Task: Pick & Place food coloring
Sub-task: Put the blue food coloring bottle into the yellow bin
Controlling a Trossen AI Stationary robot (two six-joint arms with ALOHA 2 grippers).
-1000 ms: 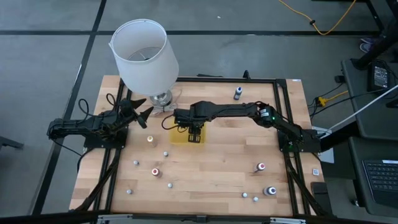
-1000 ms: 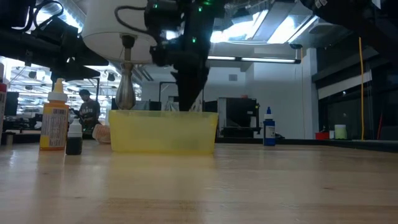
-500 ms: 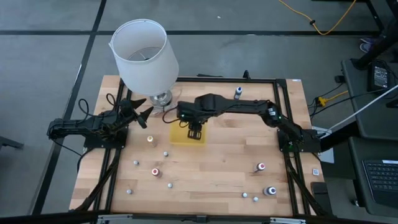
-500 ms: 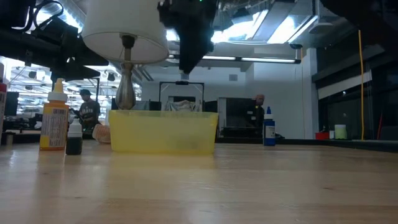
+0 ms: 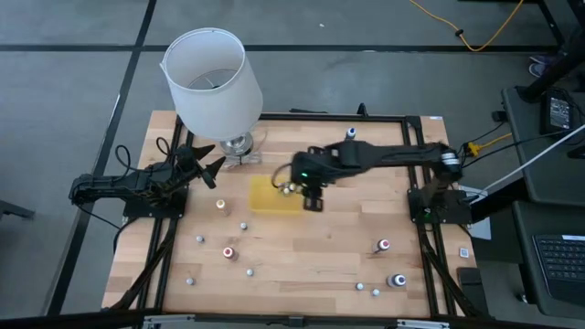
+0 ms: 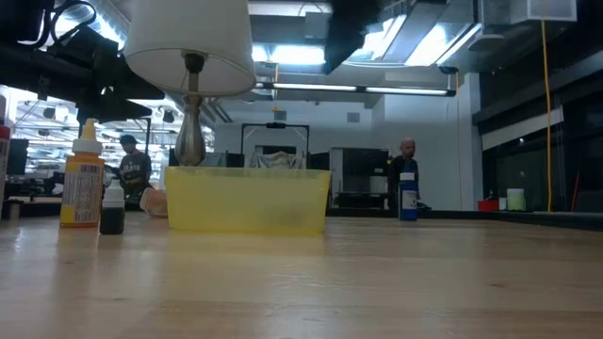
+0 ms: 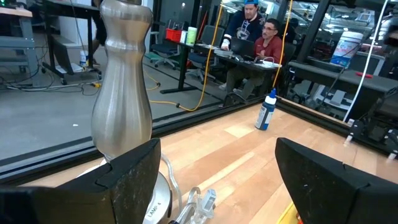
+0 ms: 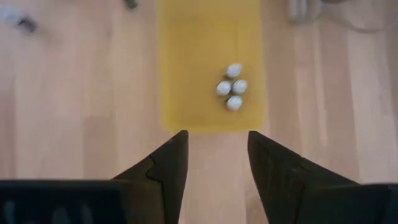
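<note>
A flat yellow tray (image 5: 271, 195) lies mid-table, and several white-topped food coloring bottles (image 8: 231, 87) stand together in it. More food coloring bottles stand loose on the wood: an orange-topped one (image 5: 220, 205), red-topped ones (image 5: 228, 251) (image 5: 384, 245), and a blue one (image 5: 349, 137) at the far side. My right gripper (image 5: 313, 203) hangs open above the table, just right of the tray, and nothing is between its fingers (image 8: 165, 168). My left gripper (image 5: 208, 164) waits open at the table's left, beside the lamp's foot (image 7: 121, 81).
A lamp with a big white shade (image 5: 213, 78) stands at the far left on a metal foot. Small bottles dot the near half of the table (image 5: 249, 270) (image 5: 398, 280). In the low view an orange bottle (image 6: 83, 184) stands left of the tray (image 6: 247, 200). People sit beyond the table.
My right gripper has risen out of the yellow tray and drawn back toward the table's right edge, tipping less steeply downward. The bottles in the tray stay where they were.
</note>
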